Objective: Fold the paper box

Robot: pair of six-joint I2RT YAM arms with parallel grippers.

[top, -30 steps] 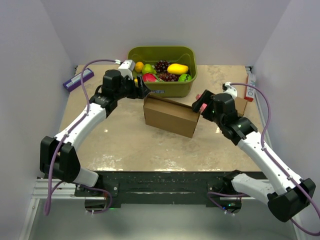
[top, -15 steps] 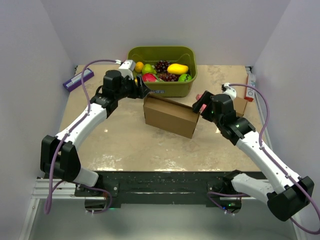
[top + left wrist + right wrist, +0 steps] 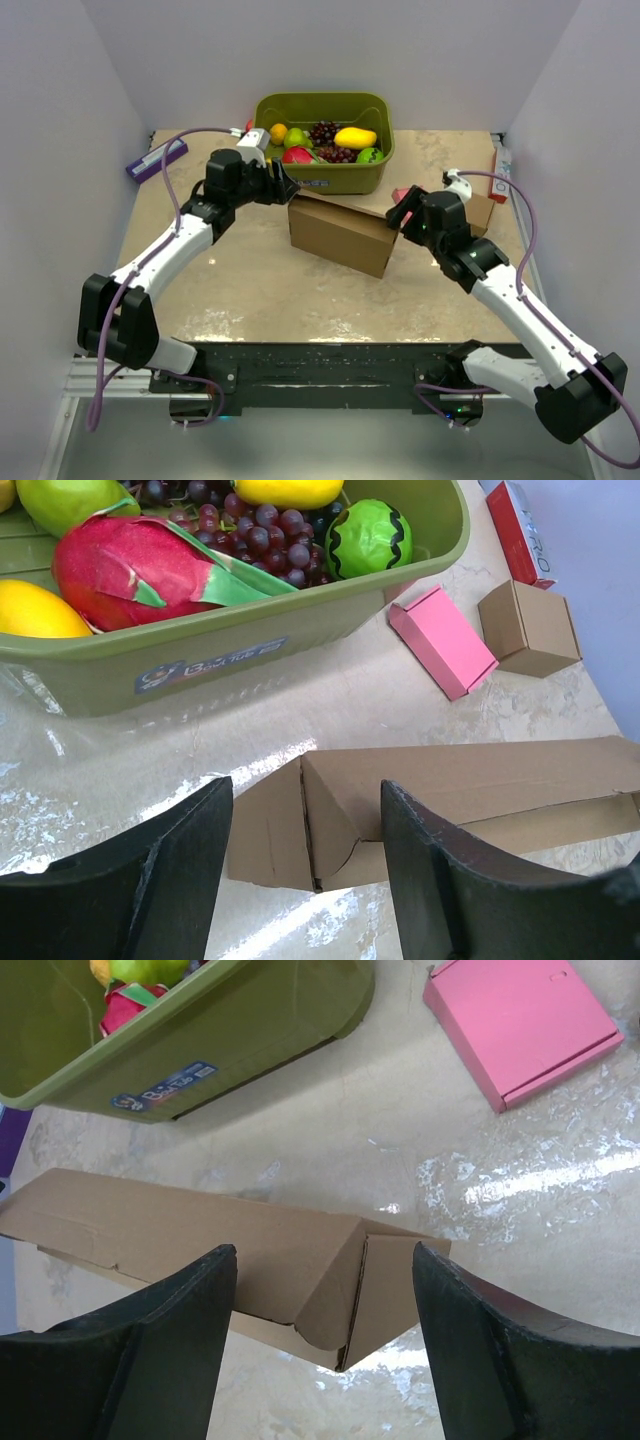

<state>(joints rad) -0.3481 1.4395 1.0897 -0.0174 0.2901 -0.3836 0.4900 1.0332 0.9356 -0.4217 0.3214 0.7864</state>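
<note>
While the box sits roughly mid-table, just in front of the green tub, it's angled so its right end is nearer the arms. It looks mostly formed: long and closed on top, with a creased flap at each end.

Left claw hangs over the far left end, fingers spread wide, and the end flap shows in the gap between them. Open, not pinching anything, though I can't tell if a finger touches the cardboard. Right claw is the same deal at the right end: jaws apart above the flap, nothing clamped.

Tub holds a dragon fruit, grapes and other fruit. Right of it lie a flat pink box and, just beside that, a small cardboard box.
</note>
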